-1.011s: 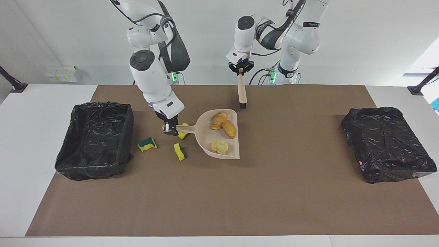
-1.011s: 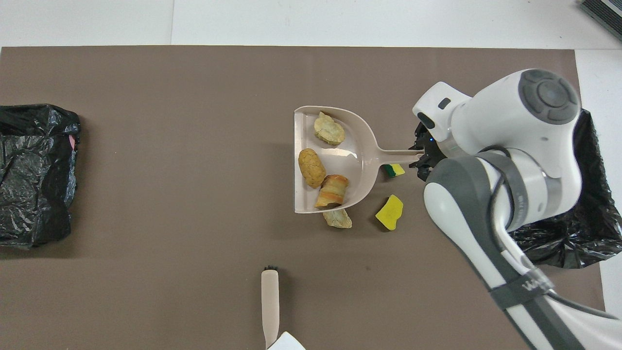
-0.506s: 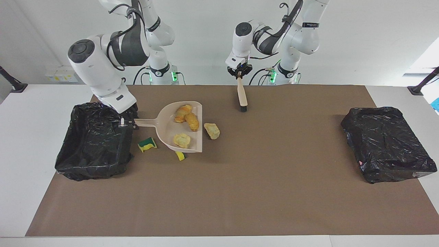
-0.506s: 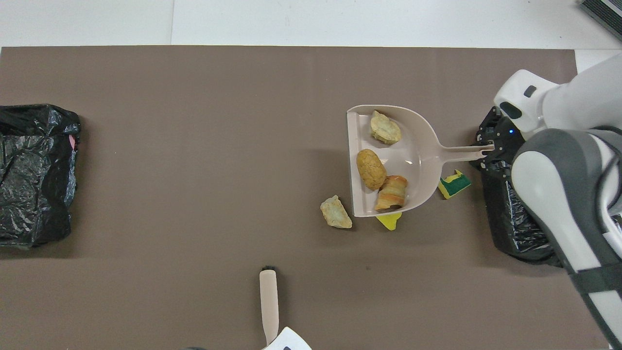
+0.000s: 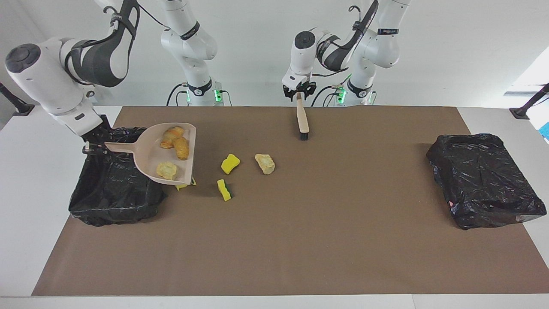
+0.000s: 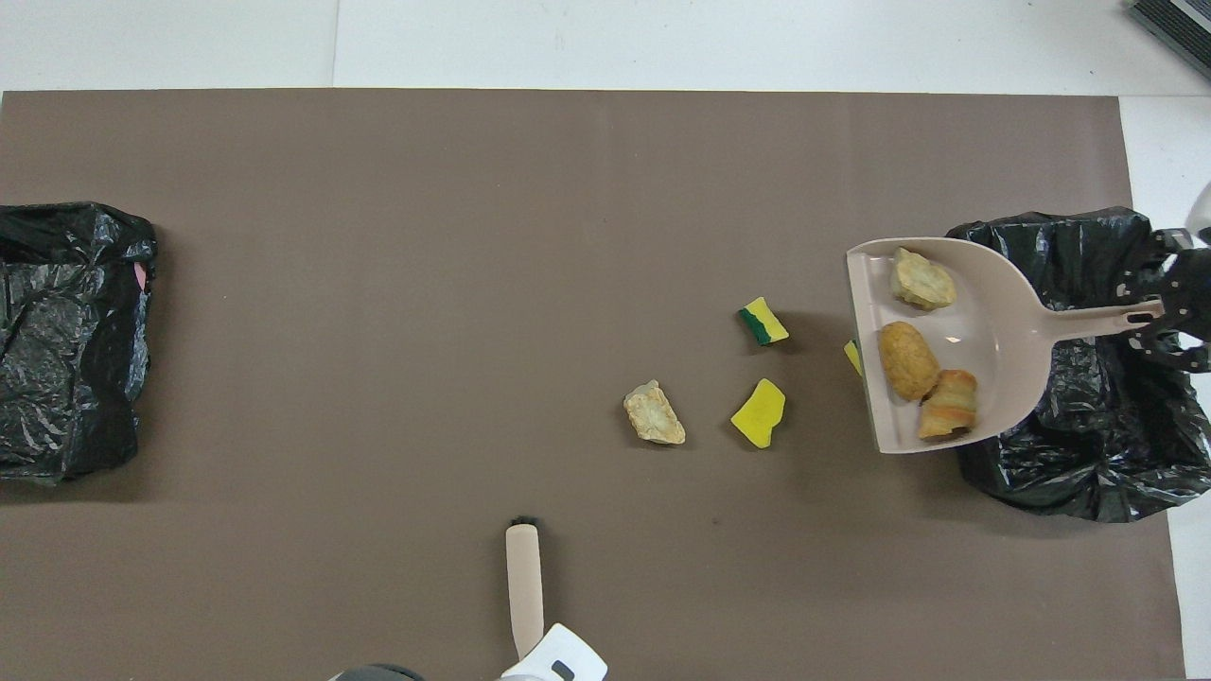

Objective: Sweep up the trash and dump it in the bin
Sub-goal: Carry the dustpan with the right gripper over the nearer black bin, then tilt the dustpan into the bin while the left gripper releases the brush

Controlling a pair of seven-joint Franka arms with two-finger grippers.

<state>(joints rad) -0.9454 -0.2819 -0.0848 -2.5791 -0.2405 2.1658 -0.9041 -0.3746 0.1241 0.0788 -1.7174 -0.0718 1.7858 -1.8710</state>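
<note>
My right gripper [image 5: 92, 148] is shut on the handle of the beige dustpan [image 5: 151, 159], lifted and tilted over the edge of the black-lined bin [image 5: 112, 189]. In the pan [image 6: 1003, 331] lie a pale lump [image 6: 921, 280], an orange-brown lump [image 6: 906, 359] and a striped orange lump [image 6: 947, 404]. On the mat lie a pale lump [image 5: 265, 163], two sponge bits [image 5: 230, 163] [image 5: 224, 189], and a third sponge bit [image 5: 184, 184] half hidden under the pan's lip. My left gripper [image 5: 299, 92] is opening at the handle end of the beige brush [image 5: 303, 120], bristles toward the middle of the mat.
A second black-lined bin [image 5: 484, 180] sits at the left arm's end of the table. The brown mat [image 5: 326, 240] covers most of the white table. The right arm's elbow hangs over the white table top next to the first bin.
The right arm has carried the dustpan with its three lumps toward the bin at its end and raised it, uncovering sponge bits on the mat. The brush has barely moved.
</note>
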